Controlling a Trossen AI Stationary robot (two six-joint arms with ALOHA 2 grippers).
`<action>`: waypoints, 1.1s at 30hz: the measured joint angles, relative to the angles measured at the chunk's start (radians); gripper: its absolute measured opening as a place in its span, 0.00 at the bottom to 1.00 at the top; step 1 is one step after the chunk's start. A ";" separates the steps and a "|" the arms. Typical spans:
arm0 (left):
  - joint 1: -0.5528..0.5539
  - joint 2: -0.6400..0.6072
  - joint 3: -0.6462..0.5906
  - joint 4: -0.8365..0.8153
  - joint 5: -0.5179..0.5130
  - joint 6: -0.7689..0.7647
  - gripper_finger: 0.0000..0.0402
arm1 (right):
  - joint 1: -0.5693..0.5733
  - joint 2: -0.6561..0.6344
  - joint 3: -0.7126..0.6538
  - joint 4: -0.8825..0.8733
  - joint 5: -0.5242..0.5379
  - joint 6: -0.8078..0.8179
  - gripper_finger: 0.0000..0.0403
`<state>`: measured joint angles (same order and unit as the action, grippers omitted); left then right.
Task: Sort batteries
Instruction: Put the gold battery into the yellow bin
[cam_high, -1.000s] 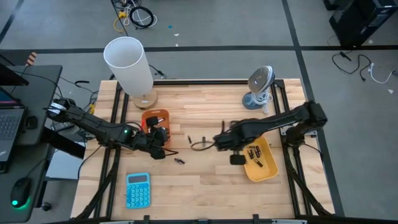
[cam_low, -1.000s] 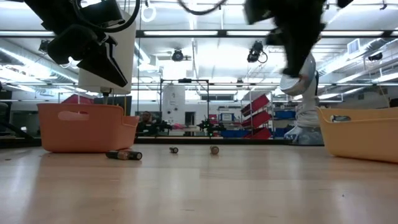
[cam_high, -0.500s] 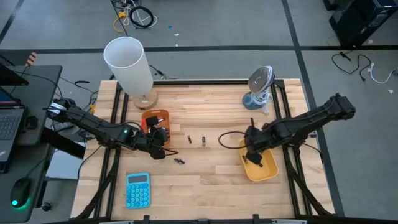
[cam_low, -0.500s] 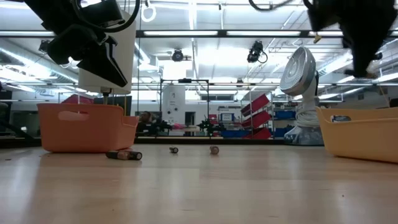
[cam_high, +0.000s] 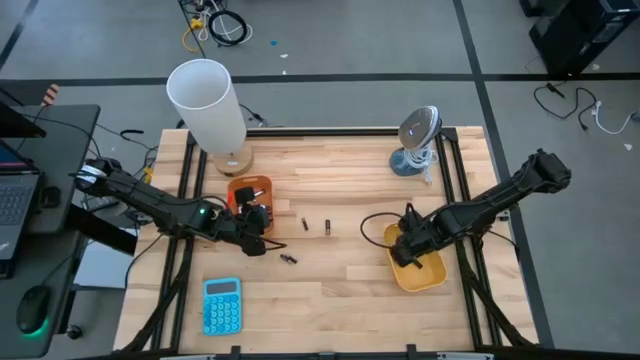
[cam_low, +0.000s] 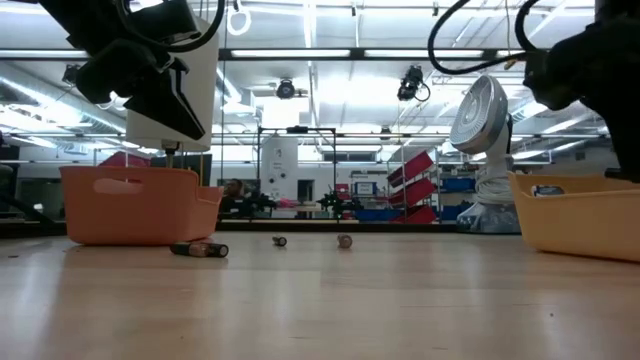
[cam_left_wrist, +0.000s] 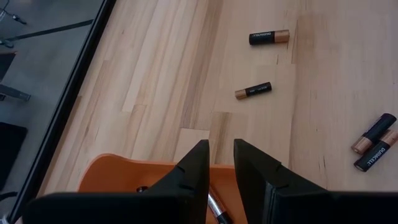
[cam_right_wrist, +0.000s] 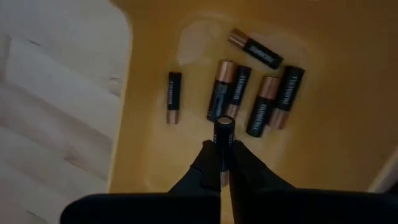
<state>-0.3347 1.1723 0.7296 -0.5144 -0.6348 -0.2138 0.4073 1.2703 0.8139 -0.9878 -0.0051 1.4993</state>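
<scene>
Several small batteries lie in the yellow tray (cam_high: 428, 272), seen in the right wrist view (cam_right_wrist: 258, 109). My right gripper (cam_right_wrist: 224, 149) hovers over that tray (cam_right_wrist: 323, 149), shut on one dark battery (cam_right_wrist: 224, 127). Four more batteries (cam_high: 305, 224) (cam_high: 327, 227) (cam_high: 288, 259) lie loose on the wood; the left wrist view shows them as black-and-copper cells (cam_left_wrist: 269, 37) (cam_left_wrist: 253, 91) (cam_left_wrist: 373, 142). My left gripper (cam_left_wrist: 221, 163) waits above the orange tray (cam_left_wrist: 124, 177), its fingers narrowly apart with nothing between them; the high view shows it (cam_high: 257, 226) at that tray's near end (cam_high: 250, 190). My right gripper pinches the dark battery between its two fingers (cam_right_wrist: 208, 163). The fingers sit on its rear part (cam_right_wrist: 222, 167), and the free end (cam_right_wrist: 224, 122) sticks out from between them. The battery lies across the fingers, which slant down from above. It is lifted clear over the yellow tray's floor.
A tall white cylinder on a wooden base (cam_high: 208, 105) stands at the far left and a small fan (cam_high: 417, 140) at the far right. A blue calculator (cam_high: 221, 305) lies near the front edge. Bare wood stretches between the two trays.
My right gripper has travelled from the table's middle toward the right edge and come over the yellow tray, carrying the battery, then sunk a little lower over the tray. The left arm and the loose batteries have kept still.
</scene>
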 joint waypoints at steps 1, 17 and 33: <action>0.000 0.000 0.000 0.000 0.000 0.000 0.19 | 0.006 0.005 0.000 0.008 0.000 0.010 0.00; 0.000 0.000 0.000 0.000 -0.001 0.001 0.19 | 0.044 0.136 0.000 0.025 -0.033 0.106 0.01; 0.000 0.000 0.000 0.000 -0.001 0.003 0.19 | 0.041 0.141 0.000 0.022 -0.017 0.116 0.09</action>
<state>-0.3347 1.1721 0.7296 -0.5148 -0.6353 -0.2111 0.4484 1.4110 0.8135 -0.9657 -0.0221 1.6157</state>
